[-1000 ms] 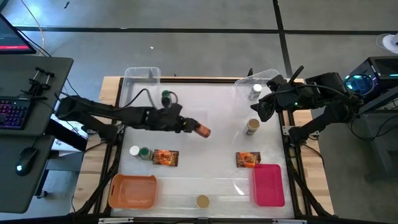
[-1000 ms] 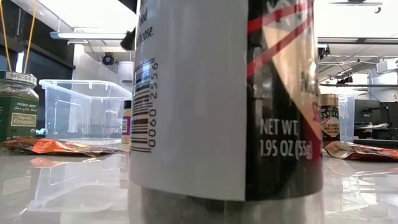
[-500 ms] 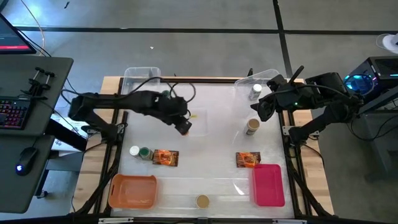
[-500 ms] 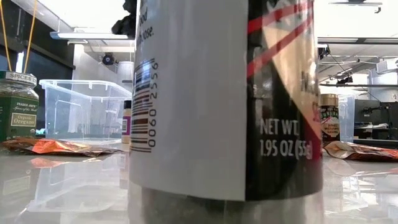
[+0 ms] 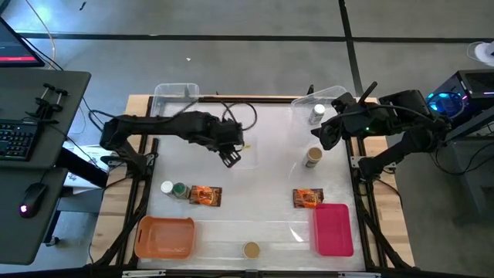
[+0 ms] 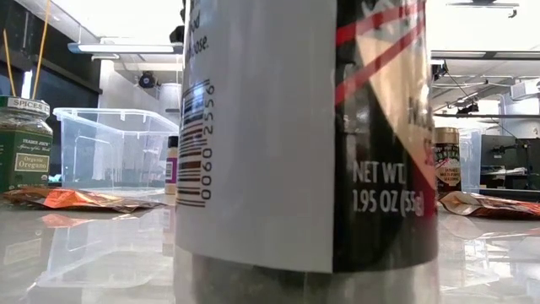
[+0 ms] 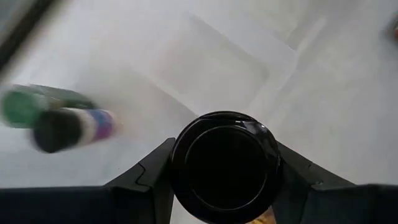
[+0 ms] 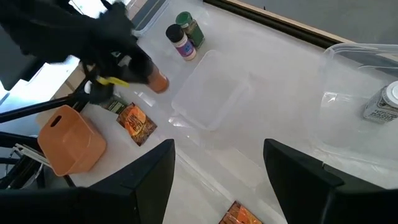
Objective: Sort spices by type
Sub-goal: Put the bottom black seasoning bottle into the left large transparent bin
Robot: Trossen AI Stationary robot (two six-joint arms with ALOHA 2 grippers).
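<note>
Dark-lidded spice jar (image 7: 225, 167) clamped between left gripper (image 5: 231, 157) fingers, above table (image 5: 262, 123) centre-left, roughly 10 o'clock from table middle. Judgement: rigid, light, smooth wall, likely slippery; grip across body at mid-height. Long axis runs along wrist camera's line of sight, lid toward camera; tilt unclear from high view. Right gripper (image 8: 217, 180) spread, empty, hovering at 2 o'clock near clear tub (image 5: 328, 99).
</note>
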